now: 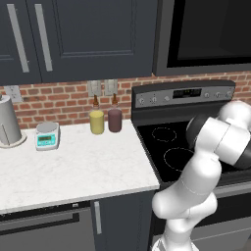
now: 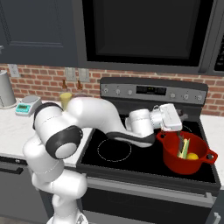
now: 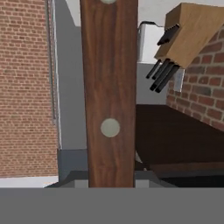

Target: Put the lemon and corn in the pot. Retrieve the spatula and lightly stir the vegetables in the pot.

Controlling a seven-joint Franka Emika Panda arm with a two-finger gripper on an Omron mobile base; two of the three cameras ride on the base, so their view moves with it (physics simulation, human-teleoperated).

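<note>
One closed gripper (image 2: 178, 130) clamps the spatula's (image 3: 109, 94) flat, brown wood-grained handle above the round red pot (image 2: 174, 160).

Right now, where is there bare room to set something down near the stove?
The white counter lies bare in front of the scale and the two jars. The left burners are free too. It is crowded at the red pot, where the claw holds the spatula over the lemon and corn.
</note>
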